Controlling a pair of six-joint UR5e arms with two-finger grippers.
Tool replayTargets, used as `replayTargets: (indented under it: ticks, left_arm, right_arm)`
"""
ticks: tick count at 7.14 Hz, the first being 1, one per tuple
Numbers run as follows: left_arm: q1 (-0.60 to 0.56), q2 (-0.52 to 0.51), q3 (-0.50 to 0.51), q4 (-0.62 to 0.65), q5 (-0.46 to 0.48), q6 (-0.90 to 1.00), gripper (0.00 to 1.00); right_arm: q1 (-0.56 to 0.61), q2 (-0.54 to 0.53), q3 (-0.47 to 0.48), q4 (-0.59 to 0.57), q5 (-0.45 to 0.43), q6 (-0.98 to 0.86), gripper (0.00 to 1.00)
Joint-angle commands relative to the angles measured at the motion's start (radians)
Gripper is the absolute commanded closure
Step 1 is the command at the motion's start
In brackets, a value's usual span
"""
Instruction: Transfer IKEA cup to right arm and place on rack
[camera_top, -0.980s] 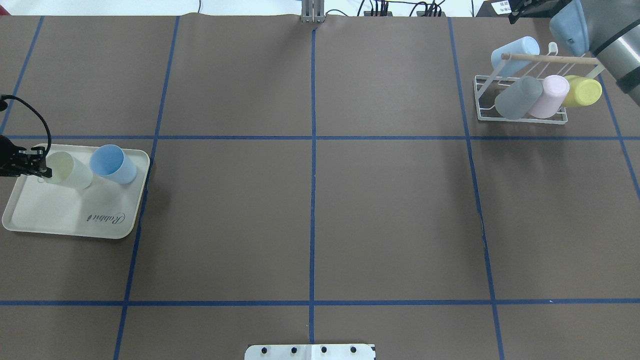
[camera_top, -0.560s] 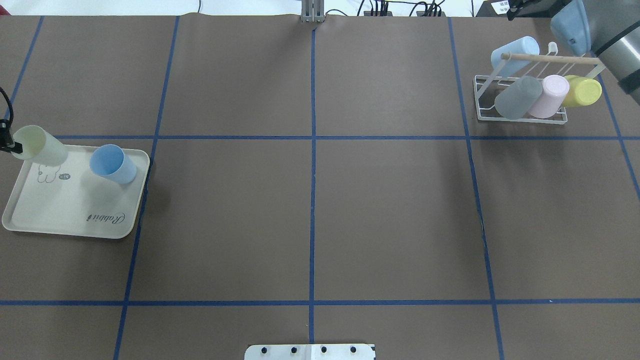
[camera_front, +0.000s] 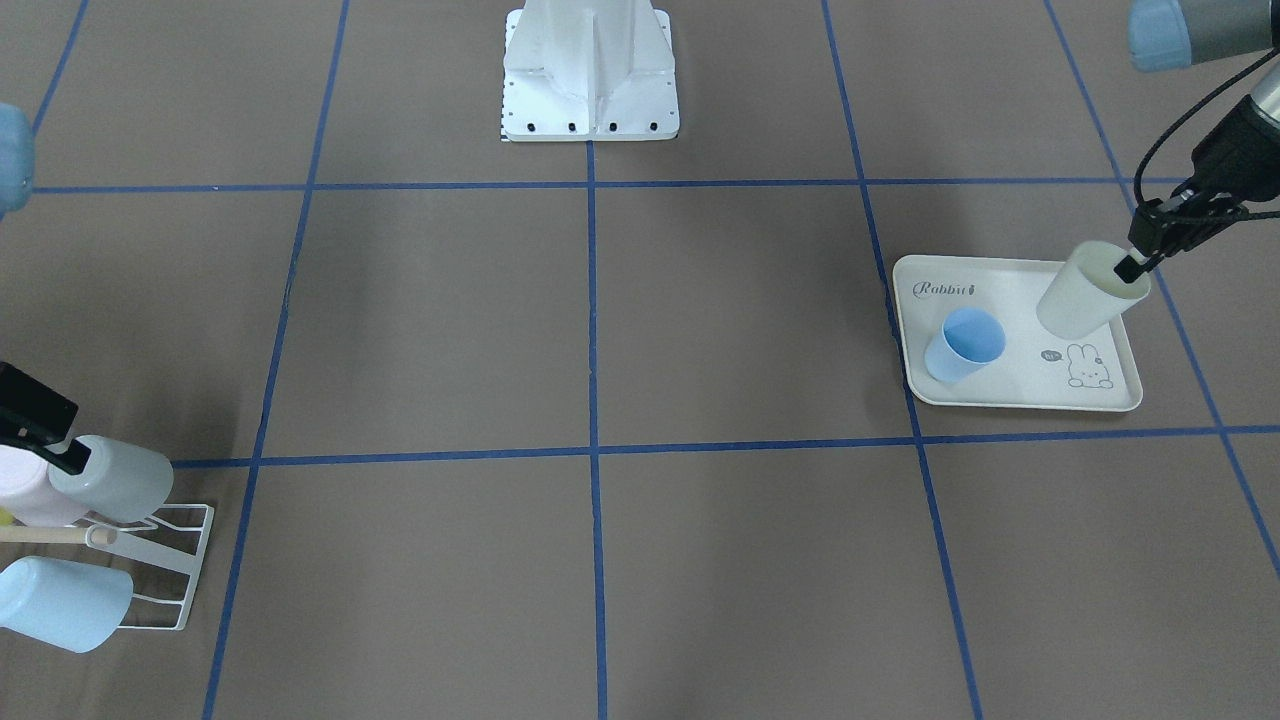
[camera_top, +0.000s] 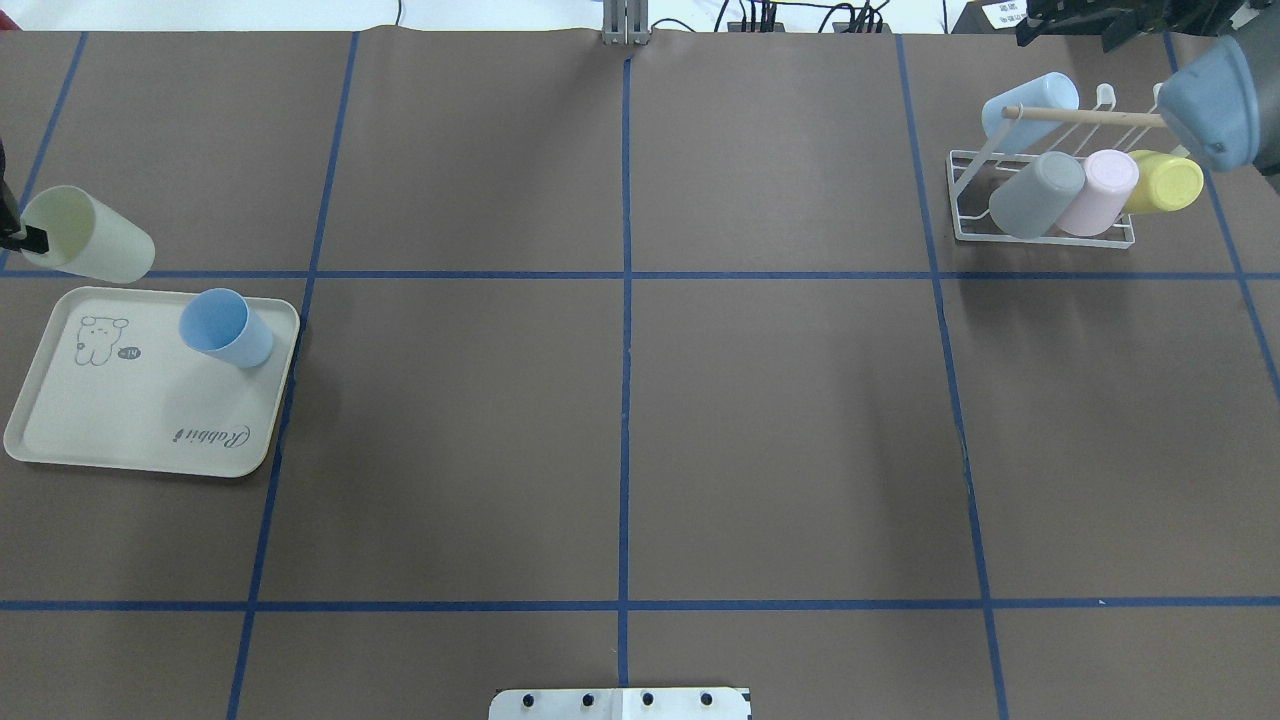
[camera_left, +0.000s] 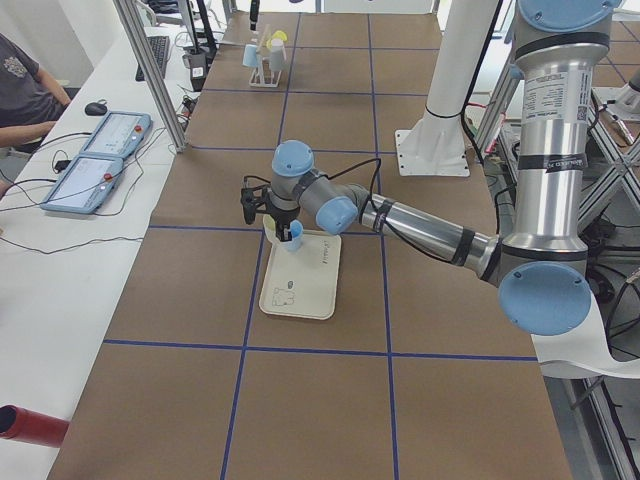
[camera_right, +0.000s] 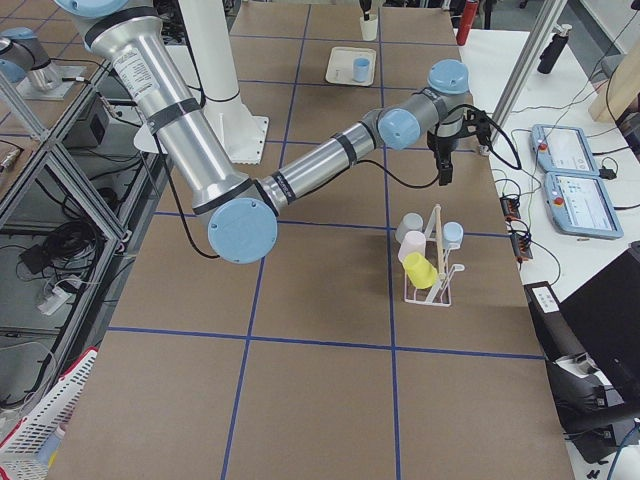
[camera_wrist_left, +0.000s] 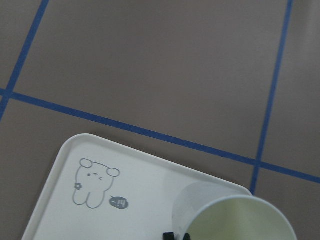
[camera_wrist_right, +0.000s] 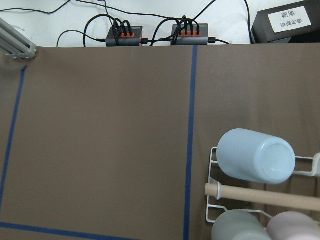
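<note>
A wide table (camera_top: 780, 420) covered in brown paper and marked with a grid of blue tape fills the scene. The long silver left arm with pale blue joints (camera_left: 420, 225) reaches out over one end of it. The matching right arm (camera_right: 320, 160) reaches to the other end.

A cream rectangular tray with a rabbit print (camera_top: 120, 430) lies flat on the paper at the left arm's end. At the opposite end stands a low white wire rack (camera_top: 965, 200) with a light wooden rod (camera_top: 1080, 117) across it. Four plastic cups rest tipped on it: a pale blue one (camera_top: 1030, 105) behind the rod, and a grey one (camera_top: 1040, 192), a pink one (camera_top: 1100, 190) and a yellow one (camera_top: 1165, 183) in a row in front.

A blue plastic cup (camera_top: 228, 328) stands mouth-up on the tray near its far right corner. The pale green-cream IKEA cup (camera_top: 90, 245) hangs tilted in the air over the tray's far left corner, clear of the tray.

The black left gripper (camera_front: 1140, 262) is clenched on that cup's rim, one finger inside the mouth. The black right gripper (camera_right: 444, 178) hangs near the rack without touching it, and it is wide open.
</note>
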Motion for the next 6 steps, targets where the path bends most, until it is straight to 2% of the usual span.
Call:
replayTargets:
  ticks: [1,2,3,4,5,6]
  left_arm:
    - [0.003,-0.11,-0.036,-0.003,-0.086,-0.307,1.0]
    - [0.034,-0.156,-0.049,-0.046,-0.119,-0.46,1.0]
    - [0.105,-0.193,-0.084,-0.075,-0.109,-0.587,1.0]
    - [0.17,-0.234,-0.098,-0.08,-0.129,-0.604,1.0]
    - [0.216,-0.247,-0.099,-0.088,-0.155,-0.727,1.0]
    - [0.229,-0.28,-0.069,-0.11,-0.169,-0.771,1.0]
  right_arm:
    - [-0.036,-0.062,0.188,0.003,0.045,0.174,0.02]
    - [-0.078,-0.064,0.251,0.006,0.045,0.278,0.02]
    - [-0.115,-0.064,0.271,0.09,0.043,0.382,0.02]
    - [-0.163,-0.067,0.264,0.233,0.036,0.518,0.02]
    - [-0.197,-0.067,0.264,0.344,0.014,0.622,0.02]
    - [-0.226,-0.067,0.265,0.43,0.013,0.697,0.02]
